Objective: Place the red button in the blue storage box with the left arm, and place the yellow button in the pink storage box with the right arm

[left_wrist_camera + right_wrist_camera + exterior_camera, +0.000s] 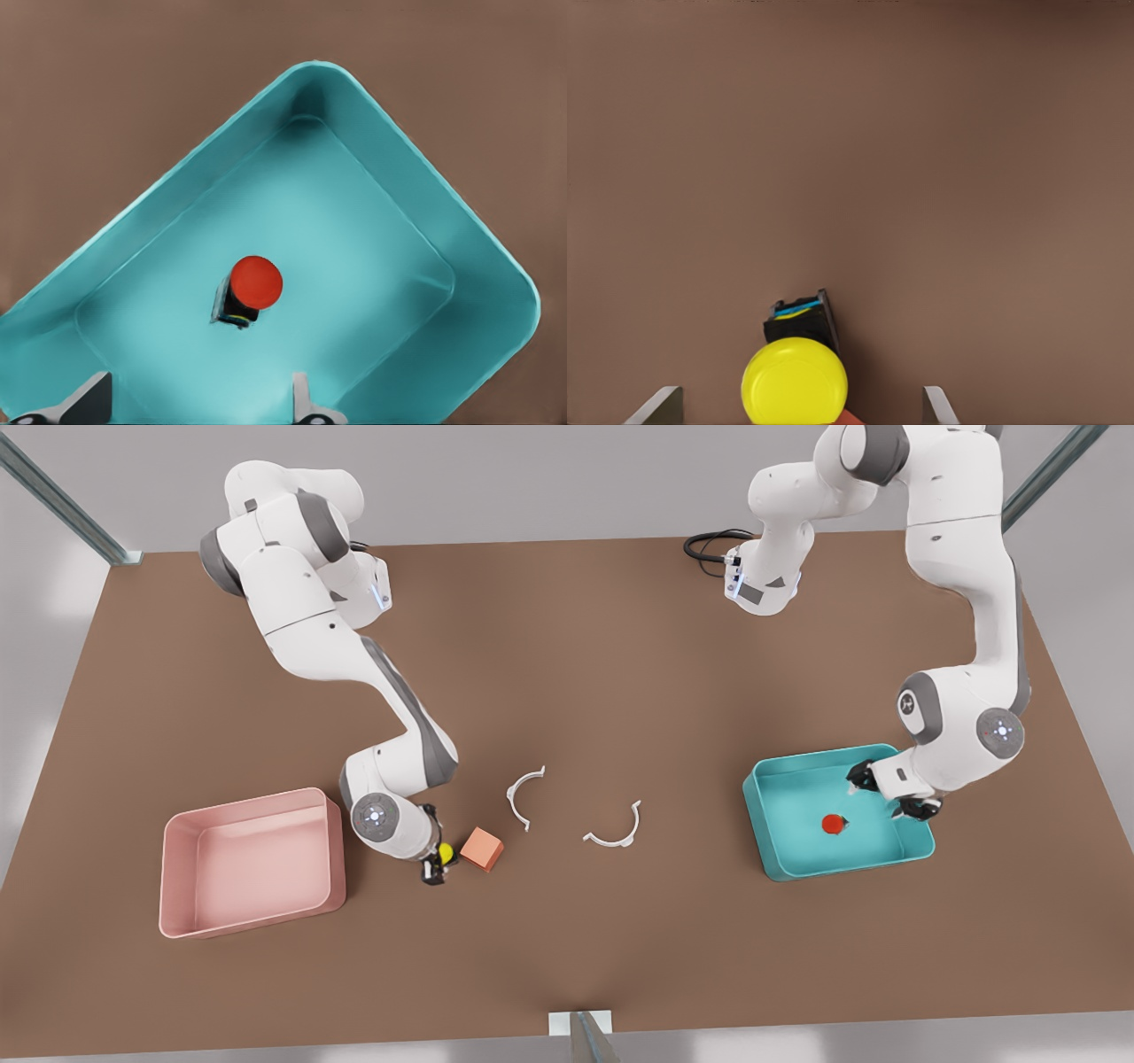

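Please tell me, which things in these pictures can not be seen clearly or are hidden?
- Right gripper, front view: its own wrist covers the fingers, so contact with the yellow button is unclear.
- Yellow button, right wrist view: its cap is cut off by the picture edge.
- Orange cube, front view: whether it touches the yellow button is too small to tell.
- Left gripper, above the blue box: the arm hides part of it.

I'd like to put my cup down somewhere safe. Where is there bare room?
Bare table lies behind the two white clips, between the arms. It's crowded around the yellow button, orange cube and right gripper.
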